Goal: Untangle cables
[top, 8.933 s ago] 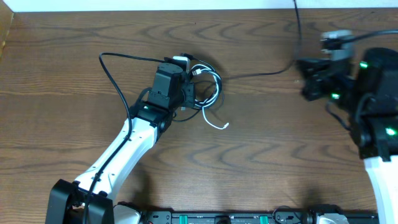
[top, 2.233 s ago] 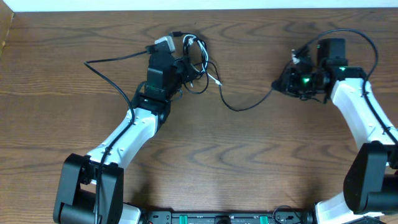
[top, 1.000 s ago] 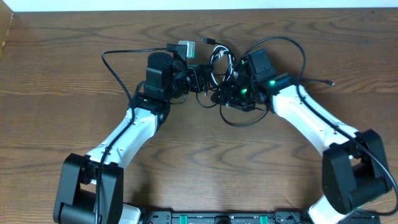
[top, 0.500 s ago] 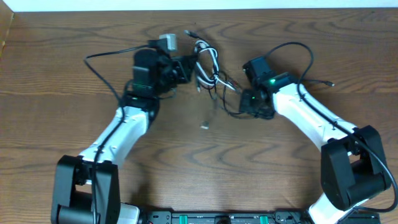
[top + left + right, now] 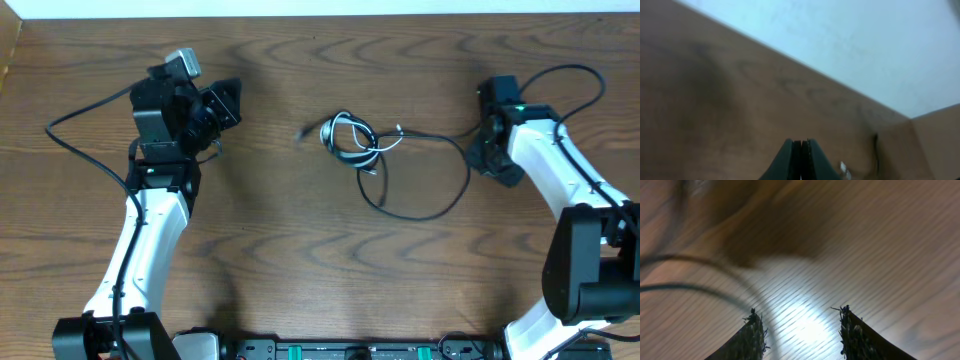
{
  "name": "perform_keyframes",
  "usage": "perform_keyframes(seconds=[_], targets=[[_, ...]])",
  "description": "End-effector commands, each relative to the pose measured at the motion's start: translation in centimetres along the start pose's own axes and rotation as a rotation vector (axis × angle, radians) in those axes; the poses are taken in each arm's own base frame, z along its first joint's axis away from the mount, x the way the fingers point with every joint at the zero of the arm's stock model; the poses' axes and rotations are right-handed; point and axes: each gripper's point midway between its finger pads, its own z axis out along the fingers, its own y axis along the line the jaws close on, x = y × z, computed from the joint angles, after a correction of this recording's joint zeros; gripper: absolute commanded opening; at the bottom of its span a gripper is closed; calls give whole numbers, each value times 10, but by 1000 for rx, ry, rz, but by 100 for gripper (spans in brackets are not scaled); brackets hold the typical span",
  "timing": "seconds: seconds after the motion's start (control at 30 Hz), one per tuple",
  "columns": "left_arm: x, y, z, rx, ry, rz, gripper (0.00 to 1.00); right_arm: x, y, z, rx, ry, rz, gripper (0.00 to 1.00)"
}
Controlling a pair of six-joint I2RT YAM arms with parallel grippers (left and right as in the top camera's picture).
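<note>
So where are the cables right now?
Overhead, the cables lie near the middle of the table, a black strand trailing toward the right gripper, well apart from the left gripper.

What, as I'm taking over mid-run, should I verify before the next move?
1. Empty left gripper: ok, shut on nothing.
2. Free right gripper: ok, jaws apart, nothing between.
3. Separated cables: not ok, black and white cords coil together.
4. The black loop clear of the right gripper: cannot tell, it runs close by.
5. Grippers apart from each other: ok, on opposite sides.
</note>
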Motion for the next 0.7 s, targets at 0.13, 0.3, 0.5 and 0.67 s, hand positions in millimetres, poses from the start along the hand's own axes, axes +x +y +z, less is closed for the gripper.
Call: perform_keyframes(seconds=[0.13, 0.3, 0.5, 0.67], targets=[[36, -27, 2, 105, 153, 29, 8, 10, 23, 2, -125, 57, -168, 54], [67, -43, 6, 128, 241, 102, 27, 10, 29, 0, -134, 40, -211, 68], [101, -54, 16, 70, 285, 309, 41, -3, 30, -1, -142, -9, -197, 79], [120, -53, 30, -89, 255, 558, 63, -11, 32, -12, -166, -53, -227, 88]])
